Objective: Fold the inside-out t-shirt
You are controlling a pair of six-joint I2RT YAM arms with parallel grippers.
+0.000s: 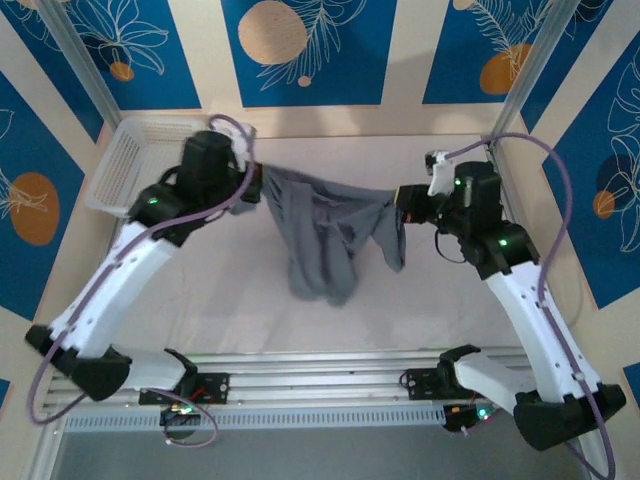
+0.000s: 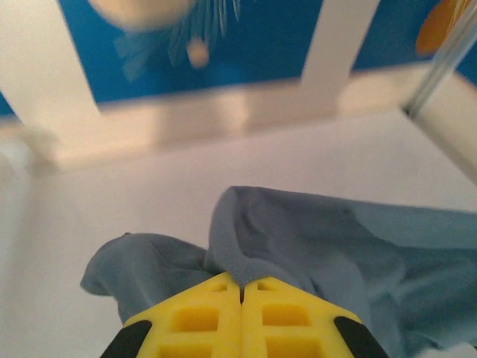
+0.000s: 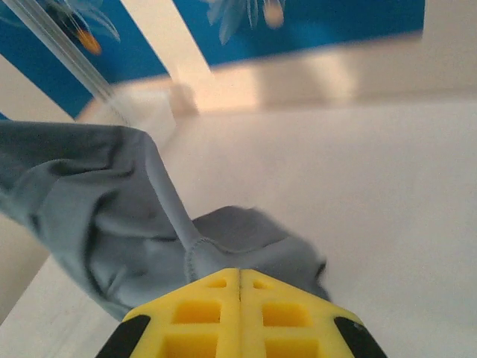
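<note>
Seen from my remote station: my left arm [image 1: 120, 270] and right arm [image 1: 530, 310], two in all, rise from the near edge of the worktop [image 1: 240, 300]. My left pincer [image 2: 241, 282] is clenched on one edge of the single grey t-shirt [image 1: 325, 235], its yellow fingers [image 2: 201, 313] pressed together over a seam. My right pincer [image 3: 239, 272] is clamped tight on another edge, at a stitched hem. Between the two the shirt is strung up above the middle of the worktop, its bulk drooping in two hanging folds; whether the lowest fold touches the white surface I cannot tell. Farther back, at the left corner, stands one white lattice basket [image 1: 120, 165]. Blue panels [image 1: 300, 50] with leaf prints line the far wall.
</note>
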